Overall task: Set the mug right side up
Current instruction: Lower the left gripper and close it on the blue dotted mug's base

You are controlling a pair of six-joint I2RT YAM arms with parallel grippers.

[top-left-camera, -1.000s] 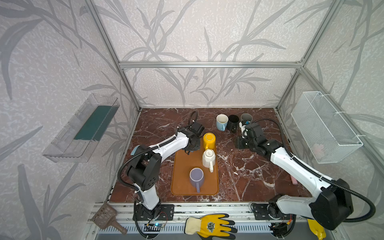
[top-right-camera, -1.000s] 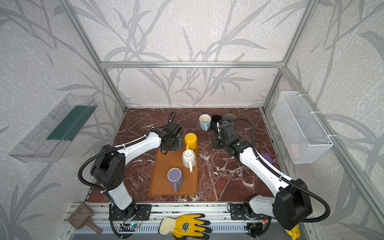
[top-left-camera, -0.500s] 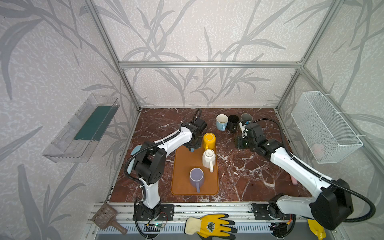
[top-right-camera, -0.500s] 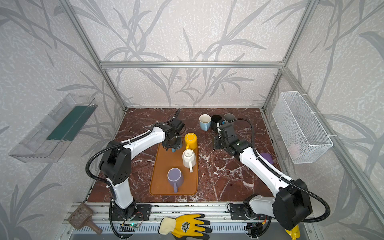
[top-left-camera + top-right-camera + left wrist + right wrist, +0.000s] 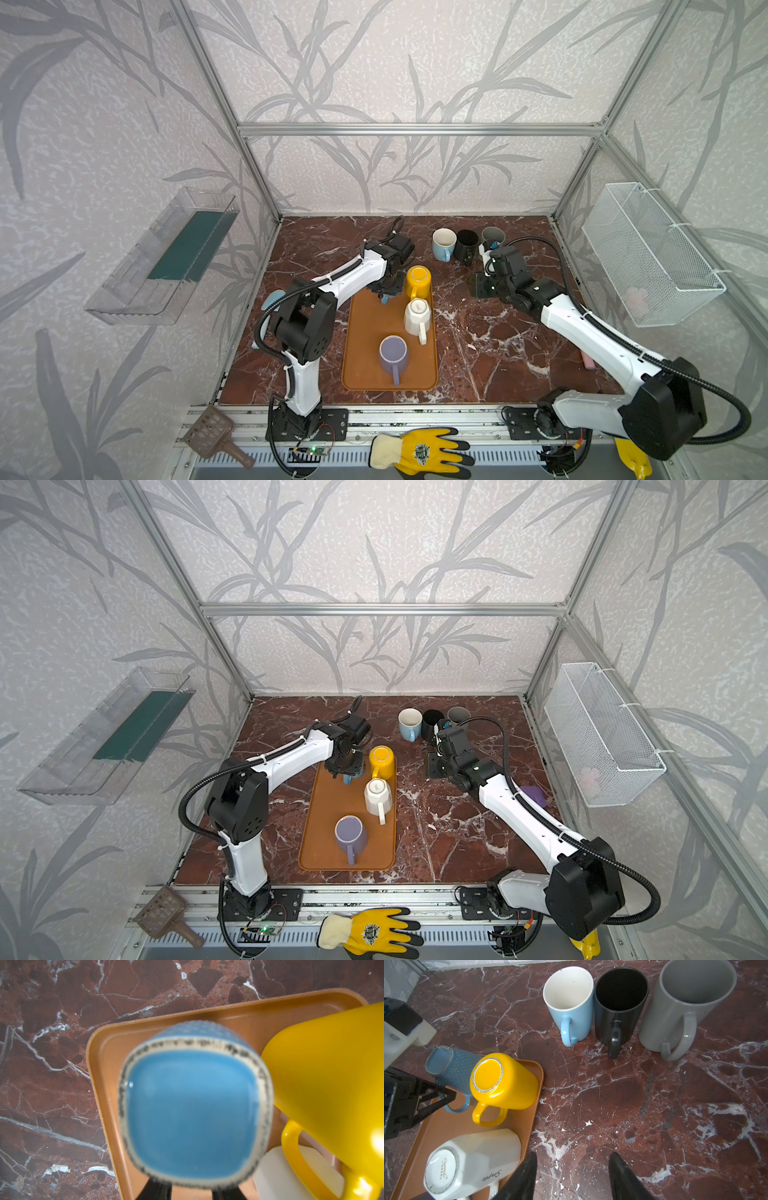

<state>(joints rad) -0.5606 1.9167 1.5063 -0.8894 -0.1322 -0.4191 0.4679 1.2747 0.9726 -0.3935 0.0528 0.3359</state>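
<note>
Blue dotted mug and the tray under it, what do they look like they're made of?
The blue mug looks like glazed ceramic, glossy: its base has a bare, pale unglazed ring, and the wall shows small dots. The tray is probably moulded plastic, matte orange-brown, with a smooth rounded rim.

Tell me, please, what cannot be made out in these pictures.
In the left wrist view the blue mug hides the fingertips of the left gripper and any hold on it; its base is blurred.
In both top views that gripper covers all but the mug's handle.
In both top views the right arm hides part of the gray mug, and the pink thing in the wire basket is too small.
</note>
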